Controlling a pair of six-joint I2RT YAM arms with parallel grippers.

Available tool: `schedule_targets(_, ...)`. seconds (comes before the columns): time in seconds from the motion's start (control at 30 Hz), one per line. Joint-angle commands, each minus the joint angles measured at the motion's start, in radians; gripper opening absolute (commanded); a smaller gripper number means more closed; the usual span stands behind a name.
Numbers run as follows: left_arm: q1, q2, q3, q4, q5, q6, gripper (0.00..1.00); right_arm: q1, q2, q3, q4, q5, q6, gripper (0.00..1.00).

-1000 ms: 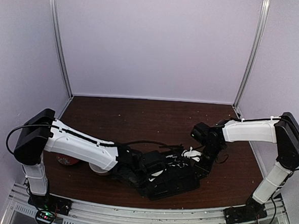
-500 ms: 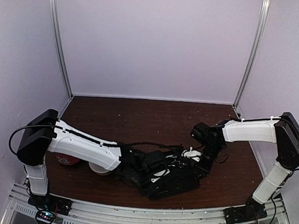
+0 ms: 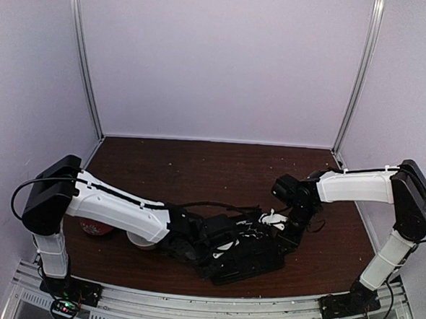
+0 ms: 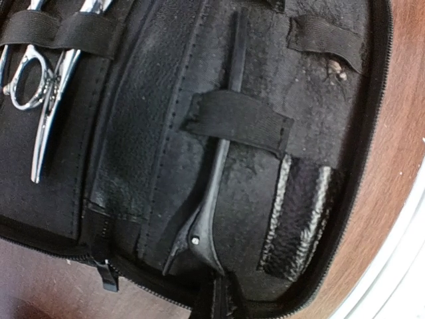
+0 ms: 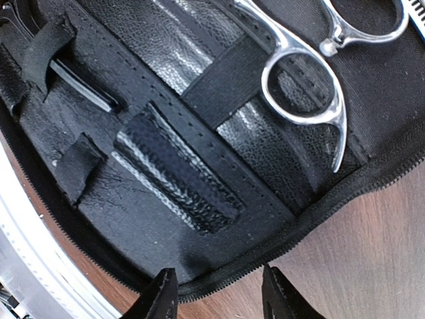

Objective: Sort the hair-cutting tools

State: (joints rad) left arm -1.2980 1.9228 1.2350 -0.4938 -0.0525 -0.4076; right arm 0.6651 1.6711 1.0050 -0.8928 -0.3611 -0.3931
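Shows an open black case [image 3: 247, 259] on a brown table [image 5: 372, 266], with silver scissors [image 5: 302, 86] tucked under an elastic strap [image 5: 226, 80] and 1 thin black clip [image 4: 219, 166] under another. Finds left gripper [image 3: 212, 240] clenched on the black clip's end, right gripper [image 5: 219, 296] parted over the zip edge, grasping nothing. Probably stiff, light, slippery steel (blades hidden): best pinched at a ring handle and slid lengthwise from the strap.

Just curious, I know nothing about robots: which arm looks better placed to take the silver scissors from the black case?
Probably right. The right hand is open at the case edge, with the ring handles of the scissors just ahead. The left hand is shut and grips the black clip instead.
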Motion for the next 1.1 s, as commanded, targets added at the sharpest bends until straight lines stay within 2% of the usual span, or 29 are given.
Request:
schedule_targets(0.0, 0.017, 0.011, 0.032, -0.033, -0.01, 0.075, 0.0, -0.005, -0.014, 0.006, 0.015, 0.038, 0.002, 0.44)
schedule_targets(0.27, 0.029, 0.021, 0.056, -0.026, 0.096, 0.134, 0.0, -0.005, -0.02, 0.001, 0.017, 0.04, 0.0, 0.44)
schedule_targets(0.87, 0.038, 0.048, 0.043, 0.019, 0.074, 0.124, 0.0, -0.005, 0.004, 0.002, 0.023, 0.026, -0.003, 0.45)
schedule_targets(1.07, 0.04, 0.092, 0.112, 0.0, 0.079, 0.177, 0.0, -0.005, 0.02, 0.015, 0.02, 0.004, -0.006, 0.45)
